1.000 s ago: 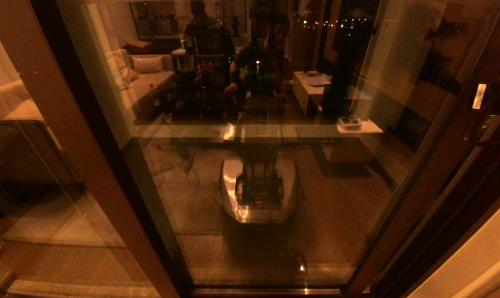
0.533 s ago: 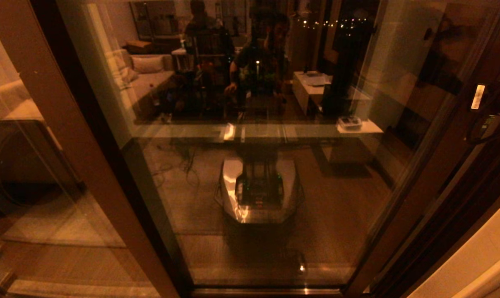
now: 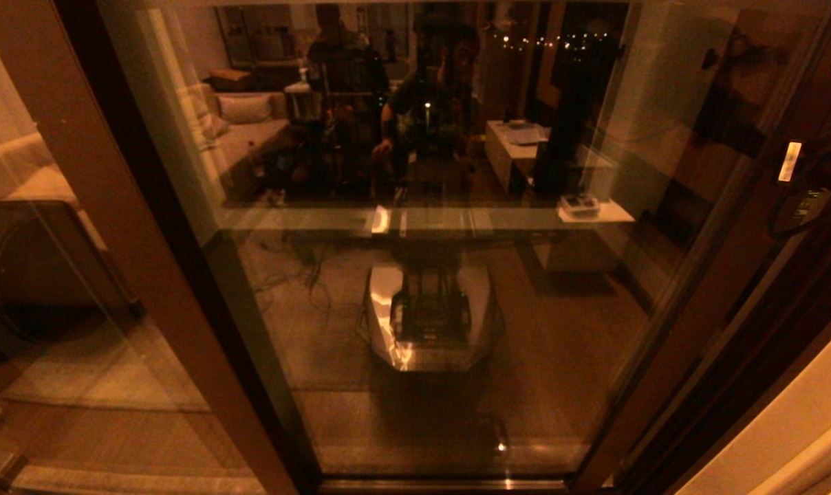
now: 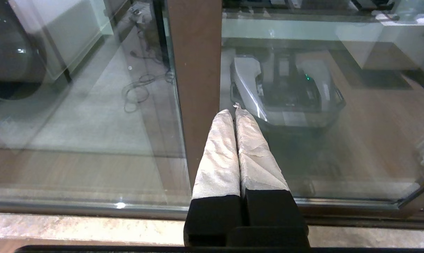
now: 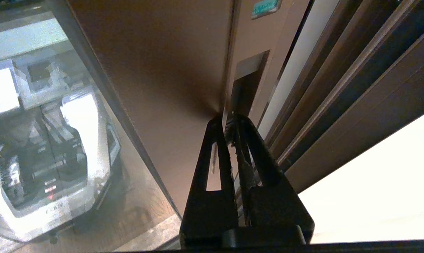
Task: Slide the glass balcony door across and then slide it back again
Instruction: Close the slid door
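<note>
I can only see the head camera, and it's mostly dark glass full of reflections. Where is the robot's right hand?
Observer: The right gripper sits at the upright edge of the glass balcony door, with its tip just below a recessed slot in that brown frame.
Operator: And the other hand, is it helping?
Observer: No. The left gripper is shut on nothing. Its white-wrapped fingers are pressed together, pointing at a brown upright between two panes, low by the floor track.
</note>
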`<state>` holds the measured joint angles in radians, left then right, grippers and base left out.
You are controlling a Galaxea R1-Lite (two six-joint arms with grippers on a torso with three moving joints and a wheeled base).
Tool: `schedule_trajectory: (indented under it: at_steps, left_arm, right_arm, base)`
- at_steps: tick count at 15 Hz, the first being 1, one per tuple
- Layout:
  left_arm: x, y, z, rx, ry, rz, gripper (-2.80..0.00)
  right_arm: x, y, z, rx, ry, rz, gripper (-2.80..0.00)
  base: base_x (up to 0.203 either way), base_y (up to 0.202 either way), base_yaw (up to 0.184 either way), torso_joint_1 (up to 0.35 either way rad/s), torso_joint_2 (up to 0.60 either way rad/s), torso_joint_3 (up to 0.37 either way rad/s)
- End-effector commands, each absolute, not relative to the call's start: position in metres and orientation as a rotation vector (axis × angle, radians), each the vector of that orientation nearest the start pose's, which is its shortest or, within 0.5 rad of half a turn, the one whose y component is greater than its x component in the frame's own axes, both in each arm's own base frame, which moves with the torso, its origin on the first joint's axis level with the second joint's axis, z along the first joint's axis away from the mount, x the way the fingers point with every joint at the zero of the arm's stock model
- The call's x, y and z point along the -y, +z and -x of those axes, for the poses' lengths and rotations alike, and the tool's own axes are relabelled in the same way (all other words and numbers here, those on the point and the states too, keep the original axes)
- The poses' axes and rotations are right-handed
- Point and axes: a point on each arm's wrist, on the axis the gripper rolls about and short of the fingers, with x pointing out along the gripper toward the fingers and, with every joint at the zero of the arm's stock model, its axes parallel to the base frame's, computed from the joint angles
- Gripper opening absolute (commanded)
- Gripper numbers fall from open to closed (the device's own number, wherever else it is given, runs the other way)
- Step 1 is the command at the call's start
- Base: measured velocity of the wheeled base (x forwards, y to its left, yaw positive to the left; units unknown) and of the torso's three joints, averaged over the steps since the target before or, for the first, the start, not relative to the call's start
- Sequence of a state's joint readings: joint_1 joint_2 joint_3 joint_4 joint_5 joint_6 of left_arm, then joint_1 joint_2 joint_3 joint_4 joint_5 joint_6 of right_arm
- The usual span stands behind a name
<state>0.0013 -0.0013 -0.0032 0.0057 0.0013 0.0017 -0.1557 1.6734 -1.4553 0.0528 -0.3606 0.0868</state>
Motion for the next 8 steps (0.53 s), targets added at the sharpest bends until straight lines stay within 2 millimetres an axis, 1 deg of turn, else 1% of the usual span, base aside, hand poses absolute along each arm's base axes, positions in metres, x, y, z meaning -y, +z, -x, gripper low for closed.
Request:
schedule_trajectory:
  at_steps: [1,8]
  left_arm:
    - [0.0000,0.0757,0.0232,-0.001,0.003,-0.002,-2.80]
    - [0.0000,0.0756,0.0233,0.000,0.003,-0.002,-2.80]
  right_arm:
    - [0.0612,0.3043,-0.3146,-0.253,-0.537,-0.058,-2.80]
    - [0.0671,0.3023,-0.3169,-0.253,-0.554,-0.059,-2.80]
  base:
    - [0.000,0.000,0.000,0.000,0.00,0.000]
    - [0.000,0.000,0.000,0.000,0.00,0.000]
